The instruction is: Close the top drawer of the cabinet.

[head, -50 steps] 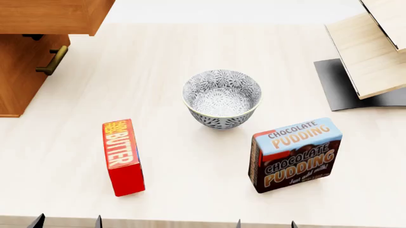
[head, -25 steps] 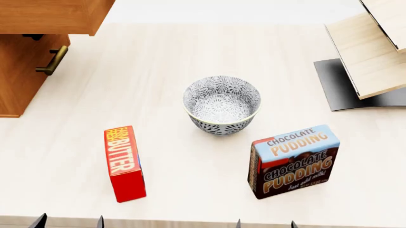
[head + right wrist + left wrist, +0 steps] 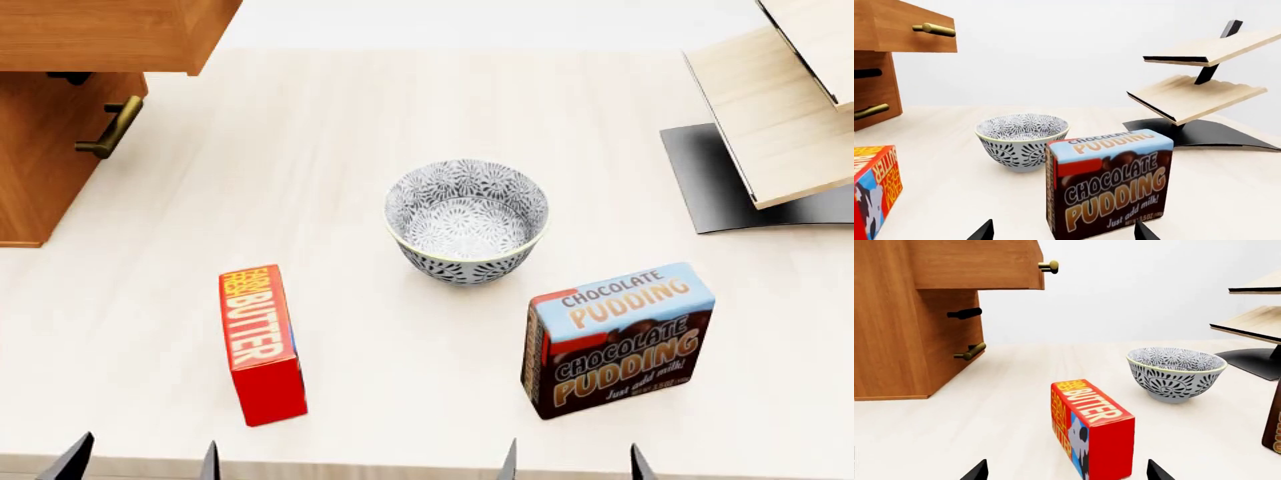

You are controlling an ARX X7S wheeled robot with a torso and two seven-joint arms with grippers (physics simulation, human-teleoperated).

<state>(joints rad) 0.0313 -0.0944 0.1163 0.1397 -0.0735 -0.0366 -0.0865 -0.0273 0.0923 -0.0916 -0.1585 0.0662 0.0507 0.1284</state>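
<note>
The top drawer of the orange-brown cabinet stands pulled out at the far left of the table. It overhangs the lower drawer front and its brass handle. In the left wrist view the drawer juts out with its brass handle at the front. The right wrist view shows it too. My left gripper is open and empty at the near table edge, in front of the butter box. My right gripper is open and empty in front of the pudding box.
A patterned bowl stands mid-table. A pale slanted wooden shelf on a black base stands at the far right. The butter box lies just ahead of the left fingers, the pudding box just ahead of the right fingers.
The bowl and boxes settled slightly a second ago, so they sit a little lower. Both grippers' fingertips now rise slightly further into the head view's bottom edge.
</note>
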